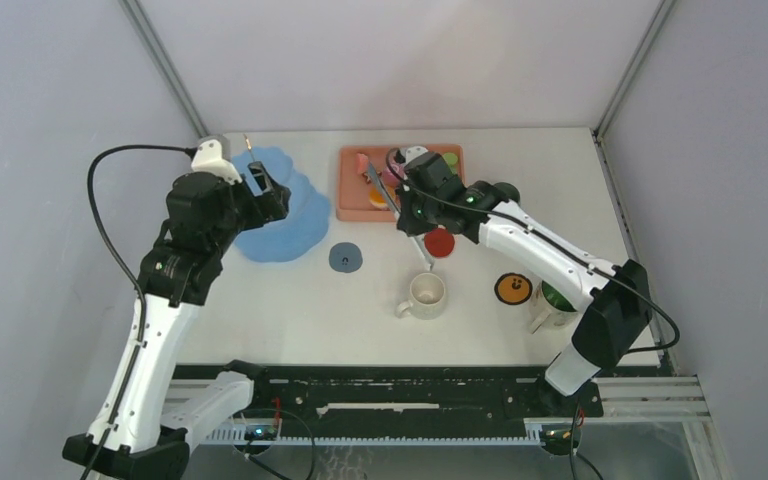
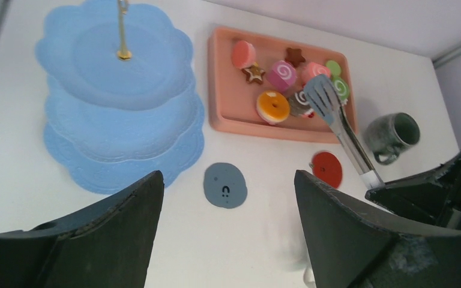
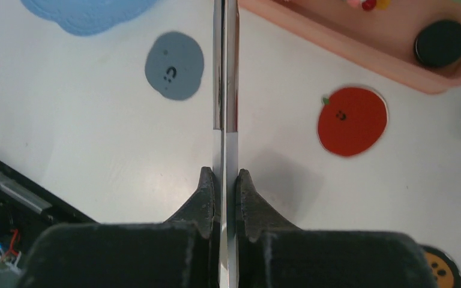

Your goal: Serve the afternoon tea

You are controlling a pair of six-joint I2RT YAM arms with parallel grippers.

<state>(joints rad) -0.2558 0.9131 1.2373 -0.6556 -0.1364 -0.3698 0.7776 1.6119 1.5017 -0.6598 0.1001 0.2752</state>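
The blue tiered dessert tower [image 1: 282, 215] stands at the back left and also shows in the left wrist view [image 2: 120, 102]. Toy pastries lie in the salmon tray [image 2: 221, 90], among them an orange one [image 2: 273, 107] and a pink swirl roll [image 2: 283, 75]. My right gripper [image 1: 412, 228] is shut on the metal tongs [image 3: 225, 72], whose head reaches over the tray [image 2: 323, 96]. My left gripper [image 2: 227, 175] is open and empty, above the table beside the tower [image 1: 260, 180]. The cream mug [image 1: 426, 295] stands mid-table, the green mug [image 1: 552, 302] at the right and the grey mug [image 2: 396, 133] right of the tray.
Three flat coasters lie on the table: a grey-blue one [image 1: 345, 258], a red apple one [image 1: 439, 242] and an orange one [image 1: 513, 289]. A dark round pastry [image 3: 441, 42] sits in the tray's corner. Frame posts rise at the back corners.
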